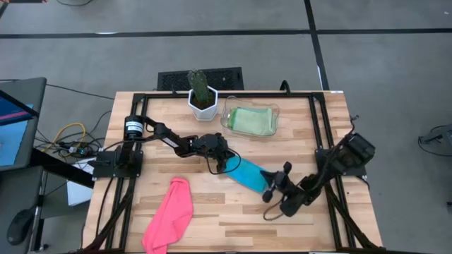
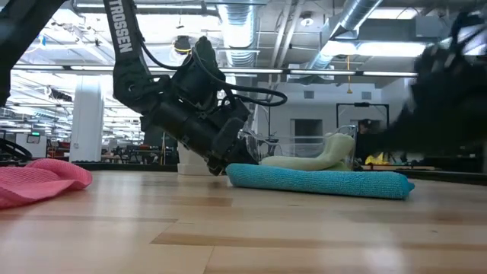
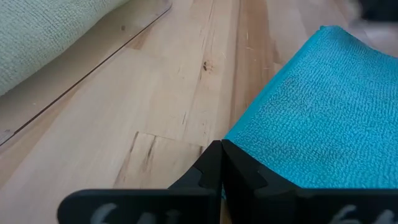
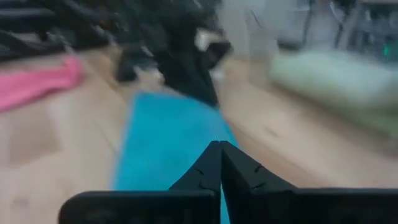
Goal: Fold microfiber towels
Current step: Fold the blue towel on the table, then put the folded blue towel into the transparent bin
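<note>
A turquoise towel [image 1: 247,173] lies folded into a long strip in the middle of the table; it also shows in the low view [image 2: 319,181]. My left gripper [image 1: 224,164] is shut, its tips down at the strip's left end [image 3: 249,134]. My right gripper [image 1: 269,185] is shut at the strip's right end [image 4: 168,137]. A pink towel [image 1: 169,215] lies crumpled near the front left. A light green towel lies in a clear tray [image 1: 227,111] at the back. My left gripper comes slanting down from the table's left, with its shut fingertips [image 3: 231,163] at the edge of the turquoise towel's left end. No cloth shows between them. I cannot tell whether they touch it. My right gripper points along the towel over its right end; blur hides whether it touches.
A white pot with a cactus [image 1: 203,99] stands at the back, left of the tray. Black frame rails [image 1: 321,134] run along the table's sides. Bare wood lies between the pink towel and the turquoise one.
</note>
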You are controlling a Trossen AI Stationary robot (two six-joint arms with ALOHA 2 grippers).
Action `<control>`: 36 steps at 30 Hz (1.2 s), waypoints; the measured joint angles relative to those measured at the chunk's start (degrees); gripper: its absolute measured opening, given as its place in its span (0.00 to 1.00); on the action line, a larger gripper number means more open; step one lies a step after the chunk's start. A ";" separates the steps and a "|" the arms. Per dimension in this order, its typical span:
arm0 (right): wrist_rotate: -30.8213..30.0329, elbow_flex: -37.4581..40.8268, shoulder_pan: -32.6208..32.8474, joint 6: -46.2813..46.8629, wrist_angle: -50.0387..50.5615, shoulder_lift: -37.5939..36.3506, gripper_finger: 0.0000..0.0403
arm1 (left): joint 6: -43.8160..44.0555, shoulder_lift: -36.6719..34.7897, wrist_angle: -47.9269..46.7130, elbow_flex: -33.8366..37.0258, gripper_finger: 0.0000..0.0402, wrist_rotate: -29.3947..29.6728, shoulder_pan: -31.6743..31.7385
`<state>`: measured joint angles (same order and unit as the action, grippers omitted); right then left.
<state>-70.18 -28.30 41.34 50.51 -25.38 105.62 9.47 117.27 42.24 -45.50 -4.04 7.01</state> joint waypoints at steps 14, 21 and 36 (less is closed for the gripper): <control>1.80 2.98 0.40 9.17 1.21 -0.32 0.11 | 3.44 -1.87 -1.53 0.22 0.00 -0.28 -0.15; 10.24 3.35 0.29 5.13 10.07 -20.53 0.17 | 4.72 -9.07 -4.22 0.20 0.00 -0.36 -0.15; 51.94 3.33 -1.38 41.78 35.40 -41.63 0.52 | 19.75 -25.94 -28.24 0.07 0.40 -12.83 0.22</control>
<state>-18.24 -24.97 39.95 92.29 10.02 64.00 29.22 91.33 14.00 -45.43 -16.87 7.22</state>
